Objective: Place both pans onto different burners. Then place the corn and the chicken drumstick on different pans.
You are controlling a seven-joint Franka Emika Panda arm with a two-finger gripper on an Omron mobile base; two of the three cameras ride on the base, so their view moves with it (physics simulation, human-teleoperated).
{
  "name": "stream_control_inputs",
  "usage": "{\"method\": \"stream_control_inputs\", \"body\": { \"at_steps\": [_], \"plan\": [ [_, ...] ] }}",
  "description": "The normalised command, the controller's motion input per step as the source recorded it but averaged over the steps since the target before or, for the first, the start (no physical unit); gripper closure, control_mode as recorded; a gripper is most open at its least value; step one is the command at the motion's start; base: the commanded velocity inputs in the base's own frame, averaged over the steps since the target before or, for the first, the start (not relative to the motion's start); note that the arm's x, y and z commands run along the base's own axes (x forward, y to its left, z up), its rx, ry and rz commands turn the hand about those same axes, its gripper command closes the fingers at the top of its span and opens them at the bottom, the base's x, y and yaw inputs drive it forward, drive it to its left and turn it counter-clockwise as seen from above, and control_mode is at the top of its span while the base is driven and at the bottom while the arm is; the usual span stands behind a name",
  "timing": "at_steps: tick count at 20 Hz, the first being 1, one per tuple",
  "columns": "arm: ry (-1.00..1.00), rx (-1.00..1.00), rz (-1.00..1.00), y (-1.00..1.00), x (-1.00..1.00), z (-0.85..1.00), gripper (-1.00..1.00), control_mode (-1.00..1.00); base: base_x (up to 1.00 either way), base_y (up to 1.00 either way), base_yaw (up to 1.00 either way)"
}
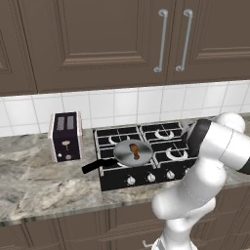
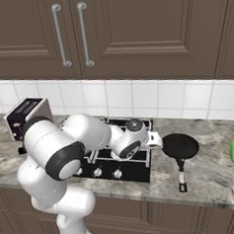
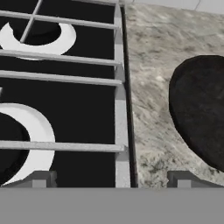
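Hovering wide open, the gripper [image 3: 111, 180] nears the stiff, probably weighty black pan [image 2: 180, 145] at right-centre, best taken by its slim handle [image 2: 181, 175].

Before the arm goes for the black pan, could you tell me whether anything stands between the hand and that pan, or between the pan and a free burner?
Nothing visible does. The open hand hovers over the hob's right edge; bare counter lies between it and the black pan. The near right burner beside it is free.
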Motion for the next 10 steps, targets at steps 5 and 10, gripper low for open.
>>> {"method": "stream_control_inputs", "body": {
  "at_steps": [5,10],
  "plan": [
    [0.02,0.1,0.0,-0.51,0.0,0.0,-1.0,-1.0,0.0,0.0,0.0],
    [0.03,0.02,0.0,-0.43,0.0,0.0,-1.0,-1.0,0.0,0.0,0.0]
  ]
}}
